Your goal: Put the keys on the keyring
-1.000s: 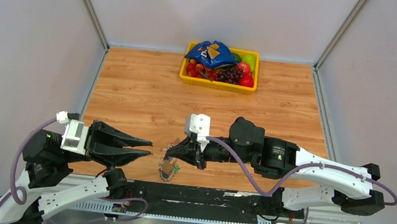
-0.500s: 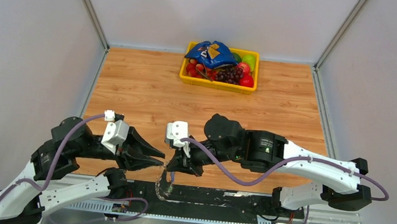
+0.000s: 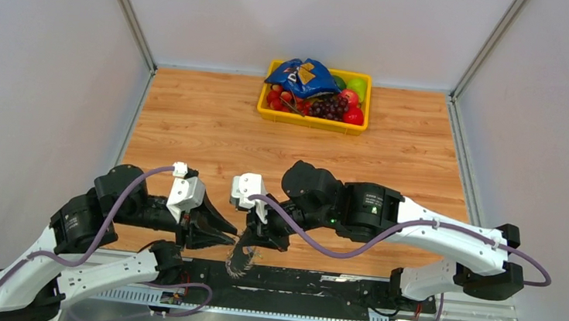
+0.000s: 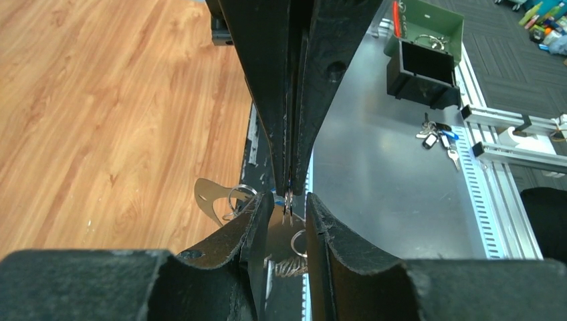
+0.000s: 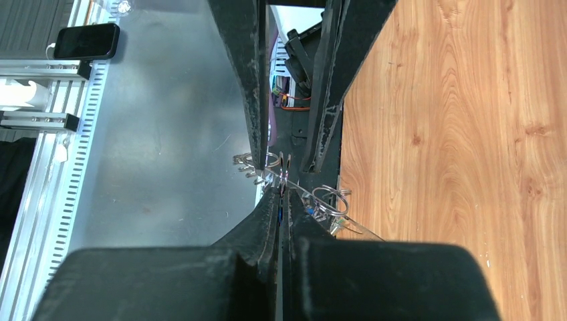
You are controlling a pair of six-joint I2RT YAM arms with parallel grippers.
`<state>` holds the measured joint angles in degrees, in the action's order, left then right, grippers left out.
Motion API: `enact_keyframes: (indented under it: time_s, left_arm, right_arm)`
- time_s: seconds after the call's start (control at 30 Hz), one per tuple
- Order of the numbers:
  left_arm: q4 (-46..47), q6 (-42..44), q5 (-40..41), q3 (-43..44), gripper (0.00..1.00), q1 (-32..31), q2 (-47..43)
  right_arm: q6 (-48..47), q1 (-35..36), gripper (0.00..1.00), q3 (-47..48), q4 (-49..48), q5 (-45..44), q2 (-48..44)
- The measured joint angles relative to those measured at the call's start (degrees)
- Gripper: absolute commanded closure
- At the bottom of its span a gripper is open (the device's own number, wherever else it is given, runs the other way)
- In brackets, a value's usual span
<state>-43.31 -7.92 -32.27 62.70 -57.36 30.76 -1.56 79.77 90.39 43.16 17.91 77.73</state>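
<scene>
Keyring [image 3: 242, 259] between left jaws, right jaws, near table [image 3: 191, 121] edge; basket [image 3: 308, 122] far behind.

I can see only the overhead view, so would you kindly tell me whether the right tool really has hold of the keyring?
Observer: Yes. Its own wrist camera shows the right tool pinched shut on a thin metal edge of the keyring.
Operator: Thank you. Is the left tool gripping it as well?
Observer: No. The left tool is open, with its fingers straddling the right tool's tips.
Operator: Are any other keys lying nearby?
Observer: The left wrist camera shows a small bunch of keys on the metal bench beyond the table's near edge.
</scene>
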Motion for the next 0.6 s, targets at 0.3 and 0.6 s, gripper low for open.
enact_keyframes:
  time_s: [0.3,0.6]
  left_arm:
    - [-1.92,0.83,-0.09,0.00,0.64,0.00,0.81]
    - [-2.29,0.92,-0.07,0.00,0.68,0.00,0.81]
  right_arm:
    - [0.04,-0.59,1.00,1.62,0.50,0.24,1.29]
    - [0.02,-0.81,1.00,1.95,0.70,0.46,2.91]
